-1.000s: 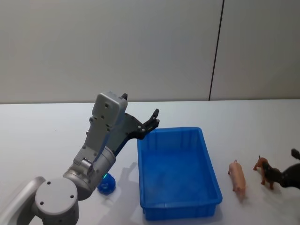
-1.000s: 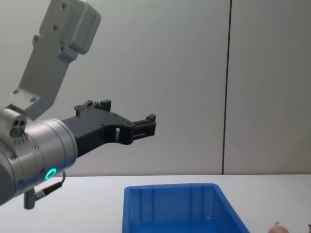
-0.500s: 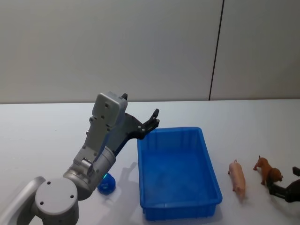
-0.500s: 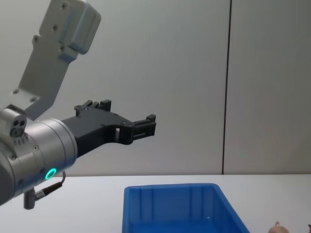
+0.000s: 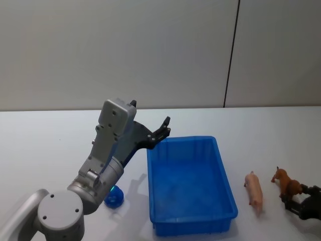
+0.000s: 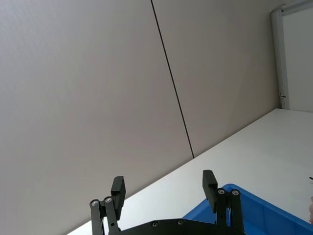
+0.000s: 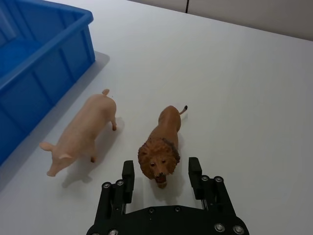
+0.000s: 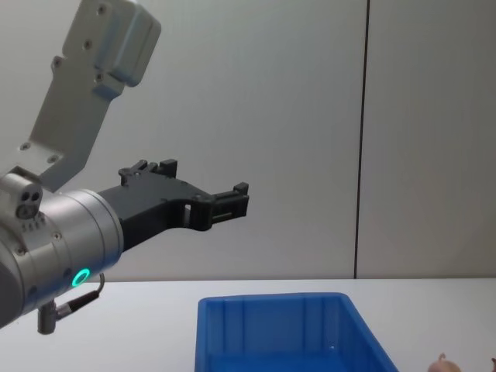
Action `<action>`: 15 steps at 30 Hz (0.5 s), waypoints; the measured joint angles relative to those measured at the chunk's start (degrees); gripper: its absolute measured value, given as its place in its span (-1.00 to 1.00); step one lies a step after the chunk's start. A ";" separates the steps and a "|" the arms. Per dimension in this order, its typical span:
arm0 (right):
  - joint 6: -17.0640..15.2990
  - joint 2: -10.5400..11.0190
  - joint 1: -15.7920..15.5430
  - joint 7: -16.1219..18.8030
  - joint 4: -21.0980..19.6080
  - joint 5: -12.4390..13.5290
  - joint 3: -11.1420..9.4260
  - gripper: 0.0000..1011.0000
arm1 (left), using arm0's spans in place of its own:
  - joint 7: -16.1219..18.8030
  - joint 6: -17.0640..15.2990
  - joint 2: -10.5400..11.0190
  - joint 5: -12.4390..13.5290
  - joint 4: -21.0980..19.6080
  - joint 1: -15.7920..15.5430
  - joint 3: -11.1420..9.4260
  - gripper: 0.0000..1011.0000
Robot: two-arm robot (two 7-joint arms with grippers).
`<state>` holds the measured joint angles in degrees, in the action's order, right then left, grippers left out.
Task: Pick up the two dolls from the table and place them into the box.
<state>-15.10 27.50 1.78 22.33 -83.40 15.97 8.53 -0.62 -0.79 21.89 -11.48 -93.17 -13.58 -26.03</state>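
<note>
The box [image 5: 181,139] is sitting in the middle of the surface [image 5: 45,140] with its blue floor bare, so by my reading 0 of the 2 dolls are placed and the whole task is waiting to be done. The left arm is hanging raised over the box's left side, its left pincer [image 6: 164,181] held in the air by the far-left corner with the fingers spread and nothing between them; it is looking idle.

Both dolls are standing on the surface to the right of the box, close together but apart. The pink pig [image 5: 254,190] is standing just beside the box's right wall, and the brown lion [image 5: 287,184] is standing on the pig's far side from the box.

The right pincer [image 7: 160,177] is sitting low at the lion's head, closing, 1 finger on each side of the mane and neither one pressing on it. I am judging this as the start of the 1st pick, with the grasp not yet made.

Behind, a plain grey wall is running across the room, split by 1 dark vertical seam [image 5: 230,55]. The surface is lying flat, white and matte.
</note>
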 joint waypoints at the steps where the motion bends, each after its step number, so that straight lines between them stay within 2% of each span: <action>1: 0.22 -0.06 0.15 0.34 0.14 0.18 0.03 0.29 | 0.00 0.00 0.00 0.00 0.00 0.00 0.00 0.98; 9: 2.10 -0.34 0.68 1.57 0.56 1.20 0.15 -0.15 | 0.00 0.00 0.00 0.00 0.00 0.00 0.00 0.98; 15: 4.06 -0.51 1.02 2.04 0.61 1.82 0.19 -0.17 | 0.00 0.00 0.00 0.00 0.00 0.00 0.00 0.98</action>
<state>-11.04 27.00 2.80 24.38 -82.79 17.79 8.72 -0.62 -0.79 21.89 -11.48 -93.17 -13.59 -26.02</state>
